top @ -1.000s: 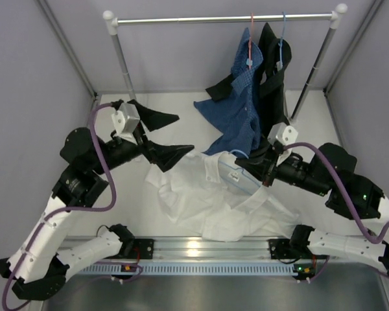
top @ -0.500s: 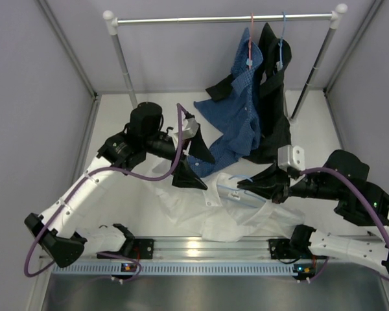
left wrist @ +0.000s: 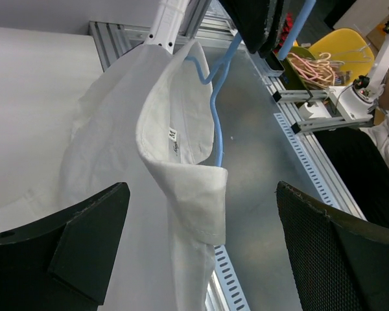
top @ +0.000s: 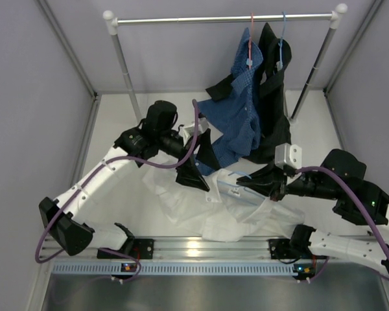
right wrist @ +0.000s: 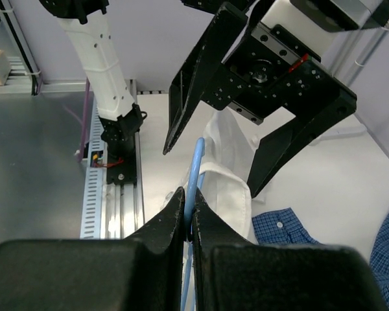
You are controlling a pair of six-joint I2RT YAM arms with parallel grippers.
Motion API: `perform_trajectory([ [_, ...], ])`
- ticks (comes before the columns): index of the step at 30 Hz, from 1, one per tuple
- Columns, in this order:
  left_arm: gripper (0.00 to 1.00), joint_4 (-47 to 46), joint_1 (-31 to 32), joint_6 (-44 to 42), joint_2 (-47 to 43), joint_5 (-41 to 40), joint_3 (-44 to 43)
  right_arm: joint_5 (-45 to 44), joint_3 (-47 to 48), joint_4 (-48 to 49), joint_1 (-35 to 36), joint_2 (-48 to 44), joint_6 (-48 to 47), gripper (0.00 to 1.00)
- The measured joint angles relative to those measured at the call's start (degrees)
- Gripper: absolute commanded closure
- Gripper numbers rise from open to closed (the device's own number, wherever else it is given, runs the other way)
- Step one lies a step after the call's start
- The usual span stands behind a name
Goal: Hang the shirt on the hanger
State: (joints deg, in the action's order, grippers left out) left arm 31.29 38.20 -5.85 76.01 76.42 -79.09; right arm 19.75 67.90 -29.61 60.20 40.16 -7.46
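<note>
The white shirt lies crumpled on the table between the arms. Its collar stands up in the left wrist view, with the light-blue wire hanger running inside it. My right gripper is shut on the hanger, whose wire passes between the pinched fingers. My left gripper is open wide, its fingers on either side of the raised collar without touching it. In the right wrist view the left gripper hangs open over the shirt collar.
A rail at the back carries a blue checked shirt on a red hanger and a black garment on a darker blue hanger. Grey walls close the sides. An aluminium rail runs along the front edge.
My left arm has moved a little way down to the shirt collar, its open gripper now around it. My right gripper has shifted slightly, still holding the hanger.
</note>
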Motion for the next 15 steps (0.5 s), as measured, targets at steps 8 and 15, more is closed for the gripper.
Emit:
perform_trajectory([
  [8, 0.11, 0.24, 1.07, 2.21, 2.01, 0.55, 0.00, -3.76, 0.00, 0.02, 0.00, 2.40, -0.66, 1.00],
  [15, 0.18, 0.22, 1.20, 1.01, -3.85, -0.22, -0.31, -10.36, -0.02, 1.33, 0.02, 3.58, -0.59, 1.00],
])
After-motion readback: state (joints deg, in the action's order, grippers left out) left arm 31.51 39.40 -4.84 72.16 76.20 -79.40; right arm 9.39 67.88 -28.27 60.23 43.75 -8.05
